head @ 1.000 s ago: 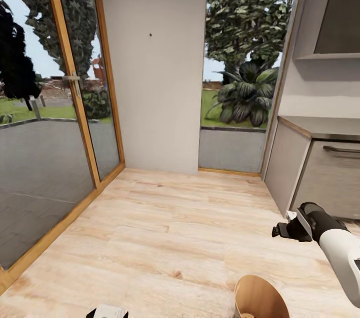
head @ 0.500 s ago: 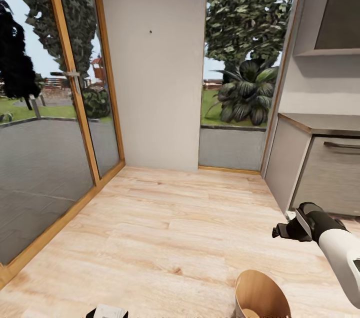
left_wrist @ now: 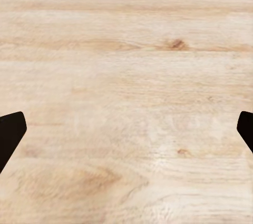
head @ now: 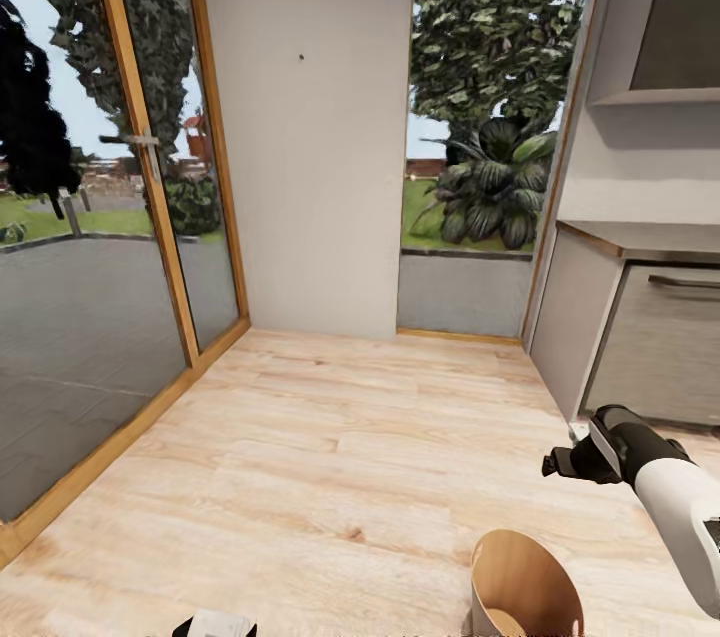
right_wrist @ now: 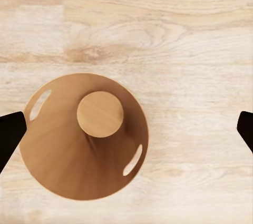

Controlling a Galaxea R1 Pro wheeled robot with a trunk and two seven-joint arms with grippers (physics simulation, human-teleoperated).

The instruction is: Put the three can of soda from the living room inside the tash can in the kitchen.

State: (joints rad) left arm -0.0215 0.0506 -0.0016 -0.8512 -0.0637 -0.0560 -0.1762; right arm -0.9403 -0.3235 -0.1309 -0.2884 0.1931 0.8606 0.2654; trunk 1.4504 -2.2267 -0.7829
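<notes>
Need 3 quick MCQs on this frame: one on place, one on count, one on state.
1. Where does the bin stand?
A) on the wood floor
B) on the countertop
C) on a glass table

2. How many handle slots show in the bin's rim in the right wrist view?
A) none
B) two
C) four

3. What state is the right hand in?
A) shut on a can
B) shut on the bin's rim
C) open

Key: 1 A, floor planks surround the bin in the head and right wrist views. 2 B, one slot on each of two opposite sides. 3 C, its fingers sit far apart at the picture's edges with nothing between them but bin and floor.
</notes>
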